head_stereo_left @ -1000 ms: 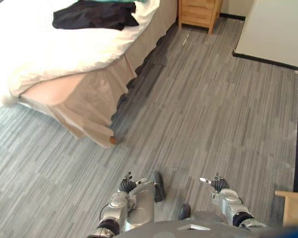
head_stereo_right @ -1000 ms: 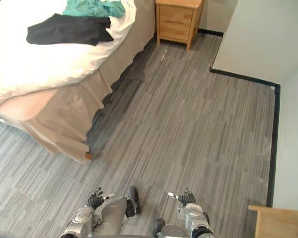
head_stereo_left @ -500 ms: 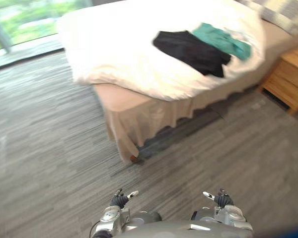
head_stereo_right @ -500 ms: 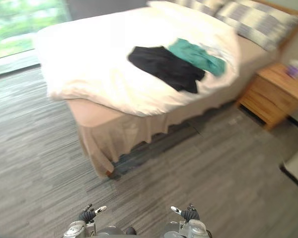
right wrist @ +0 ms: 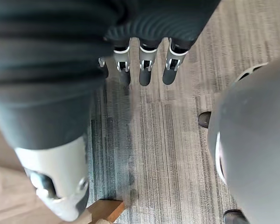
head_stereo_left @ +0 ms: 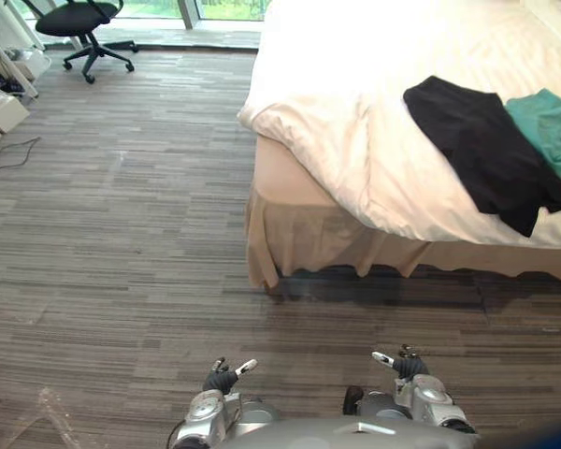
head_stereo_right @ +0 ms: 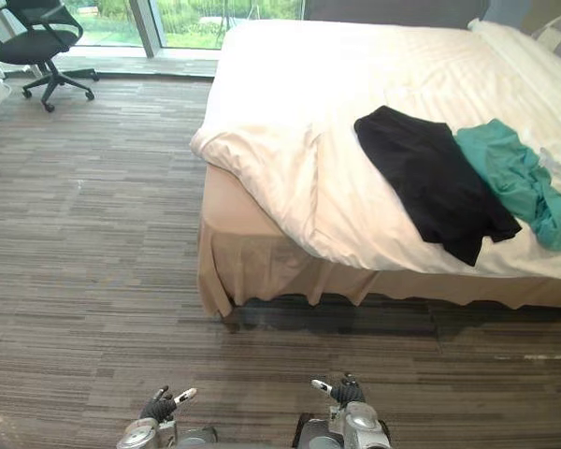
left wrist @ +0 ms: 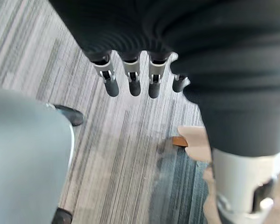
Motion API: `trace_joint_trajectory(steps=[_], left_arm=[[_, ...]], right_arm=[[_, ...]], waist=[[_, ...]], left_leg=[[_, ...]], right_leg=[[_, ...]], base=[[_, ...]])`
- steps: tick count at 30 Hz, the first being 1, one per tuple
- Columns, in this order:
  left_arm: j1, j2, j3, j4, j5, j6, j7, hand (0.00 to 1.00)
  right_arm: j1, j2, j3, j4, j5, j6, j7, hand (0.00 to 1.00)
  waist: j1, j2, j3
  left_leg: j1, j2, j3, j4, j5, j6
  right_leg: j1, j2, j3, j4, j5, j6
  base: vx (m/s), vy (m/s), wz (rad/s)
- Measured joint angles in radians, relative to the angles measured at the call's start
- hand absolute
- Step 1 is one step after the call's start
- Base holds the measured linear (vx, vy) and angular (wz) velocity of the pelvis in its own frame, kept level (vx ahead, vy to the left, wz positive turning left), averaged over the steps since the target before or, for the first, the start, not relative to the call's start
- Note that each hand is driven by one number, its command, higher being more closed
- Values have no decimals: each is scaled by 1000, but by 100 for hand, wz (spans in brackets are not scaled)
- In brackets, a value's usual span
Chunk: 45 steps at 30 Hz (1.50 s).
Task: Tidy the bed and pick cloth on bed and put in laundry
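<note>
Hands at the bottom edge of the eye views: left hand (head_stereo_left: 222,379) bottom centre-left, right hand (head_stereo_left: 404,366) bottom centre-right. Both hang low over the grey striped floor (head_stereo_left: 122,281), well apart from the bed.

Both are empty. Fingers are loose and near straight, pointing down at the floor, and the thumbs stick inward toward each other. Wrist views agree: left fingers (left wrist: 130,86) and right fingers (right wrist: 144,77) each hang in a row with nothing in them.

Count: 2 hands, 2 cloths, 1 bed, 1 chair.

Bed (head_stereo_left: 290,178) starts mid-frame, with its near corner left of centre. A beige bed skirt (head_stereo_left: 309,243) hangs to the floor, and a white duvet (head_stereo_left: 355,103) is draped over the corner and side.

Task items are both on the duvet, upper right of the frame. Black cloth (head_stereo_left: 486,150) is spread flat, its lower end close to the duvet's near edge. Teal cloth (head_stereo_left: 552,126) is bunched up and touches the black one's right side, cut off by the right frame edge in the left eye view. Both are far up and to the right of the right hand, with floor and bed skirt between, and the black one is nearer. Neither hand touches either cloth.

Far: black office chair (head_stereo_left: 75,23) in the upper left corner, on the floor by the window (head_stereo_left: 192,7) along the top edge.
</note>
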Motion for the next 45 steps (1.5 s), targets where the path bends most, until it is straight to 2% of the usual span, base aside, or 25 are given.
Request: trace_joint_trajectory(steps=[3,4,6,7,8,10,11,13,14,16,18,22,24,26,28,30,31,33,34,35,36,37,38,41,45], left_arm=[[0,-12,11,-10,-2,-3,1,0],[-5,-15,9,-25,-7,-7,4,0],[-6,-14,2,-40,-8,-17,5,0],[-9,-15,-8,-39,-8,-22,4,0],[-12,-18,-15,-37,-8,-19,5,0],[-15,-18,-24,-37,-8,-20,5,0],[-16,-17,-30,-38,-8,-20,5,0],[-22,-17,-59,-37,-10,-20,4,0],[-15,-23,-60,-37,-13,-19,3,0],[-35,0,-61,-37,-17,-19,4,0],[-37,12,-58,-36,-43,-19,2,0],[-38,26,-59,-34,-52,-19,1,0],[-39,24,-74,-32,-51,-19,-7,0],[-49,14,-106,-9,-50,-16,-10,0],[-50,8,-123,1,-40,-9,-10,0],[-47,35,-136,1,-38,0,-9,0],[-49,52,-143,1,-27,8,-9,0],[-61,64,-146,1,-20,8,-9,0],[-68,72,-147,0,4,8,-9,0],[-68,73,-147,1,6,8,-9,0],[-66,74,-148,1,8,9,-9,0],[-71,67,-147,4,9,13,-8,0],[-71,43,-162,1,10,12,-10,0],[-64,12,-167,3,36,11,-9,0],[-73,9,-154,0,37,5,-9,0]], right_arm=[[7,-12,36,7,0,-7,0,0],[10,-24,40,20,0,-7,1,0],[11,-21,40,33,-1,-5,1,0],[10,-30,37,34,-1,-4,0,0],[7,-38,30,34,0,-4,-1,0],[8,-36,8,38,0,0,0,0],[8,-34,-4,37,0,1,0,0],[9,-37,-11,37,-1,2,-1,0],[14,-36,-12,37,2,2,-2,0],[7,-12,-6,31,-2,2,0,0],[6,1,-6,37,-2,3,0,0],[-1,1,-6,37,-3,3,1,0],[1,0,-8,38,-3,4,2,0],[6,-5,-23,38,-3,6,2,0],[3,-9,-43,25,-13,8,1,0],[2,4,-50,-10,-26,6,-1,0],[-1,19,-40,-12,-33,5,-2,0],[-5,18,-10,-13,-43,4,-2,0],[-7,20,3,-13,-44,4,-2,0],[-9,21,6,-14,-44,4,-2,0],[-9,25,15,-14,-44,4,-2,0],[-11,15,17,-11,-44,3,-1,0],[-11,-1,18,-10,-45,3,-3,0],[-3,-17,16,-1,-45,4,-4,0],[17,-19,-9,-1,-42,4,-8,0]], waist=[[-3,10,-2],[-2,14,5],[0,4,9],[-5,18,13],[-12,26,20],[-8,19,27],[-8,17,28],[-10,29,31],[-3,30,33],[-10,-4,48],[5,-21,53],[9,-14,47],[-6,-11,36],[-9,3,24],[-7,11,23],[-16,-27,27],[-43,-54,18],[-40,-50,19],[-40,-49,18],[-39,-49,18],[-40,-64,12],[-47,-55,15],[-43,-12,17],[-54,17,19],[-58,-4,5]], left_leg=[[-132,18,65,308,13,-22],[-197,67,164,460,91,-47],[-228,97,244,533,100,-5],[-233,104,289,518,38,29],[-236,103,325,475,-12,36],[-235,46,340,256,-24,42],[-234,22,326,151,3,38],[-228,-15,266,-92,156,37],[-197,-36,272,-119,232,77],[-205,-55,277,-72,179,85],[-222,-51,296,60,107,106],[-238,-43,259,152,75,118],[-228,-43,262,121,69,109],[-188,-41,266,34,56,94],[-106,-45,296,-86,59,95],[-31,-65,330,-130,56,109],[5,-75,324,-134,35,125],[13,-53,325,-135,39,112],[16,-37,322,-140,45,101],[15,-37,322,-140,48,97],[14,-51,323,-145,51,91],[21,-51,319,-154,50,83],[23,-31,323,-167,68,67],[67,-11,323,-194,72,58],[97,-12,316,-212,71,55]], right_leg=[[42,3,3,-27,-1,-1],[76,5,17,-46,-2,-8],[93,-5,38,-65,0,-15],[106,-10,49,-73,5,-23],[115,-19,62,-83,13,-21],[145,-61,71,-108,29,1],[155,-73,73,-118,28,4],[169,-89,96,-135,14,43],[178,-100,116,-152,10,67],[186,-107,113,-152,26,59],[206,-119,117,-161,34,58],[209,-121,155,-196,94,66],[193,-126,157,-209,126,107],[128,-122,177,-132,125,111],[-8,-127,202,111,116,106],[-131,-184,167,386,124,92],[-170,-235,58,505,51,49],[-185,-206,-17,468,-10,38],[-193,-144,-71,322,-15,46],[-193,-131,-75,280,-5,47],[-183,-94,-76,106,92,30],[-161,-79,-89,62,113,-3],[-130,-43,-82,-14,161,-21],[-34,1,-85,-151,191,-24],[40,18,-105,-250,218,-11]], base=[[28,-60,-10],[42,-42,-12],[90,-37,-21],[159,3,-31],[179,70,-33],[213,138,-32],[231,219,-25],[241,273,-32],[293,280,-25],[266,182,-16],[226,109,-32],[201,55,-54],[110,3,-35],[111,46,-55],[99,108,-83],[78,82,-37],[95,29,6],[124,-3,20],[171,-47,21],[214,-98,18],[162,-105,6],[214,-79,-4],[220,-69,-9],[175,-62,-11],[82,-4,10]])
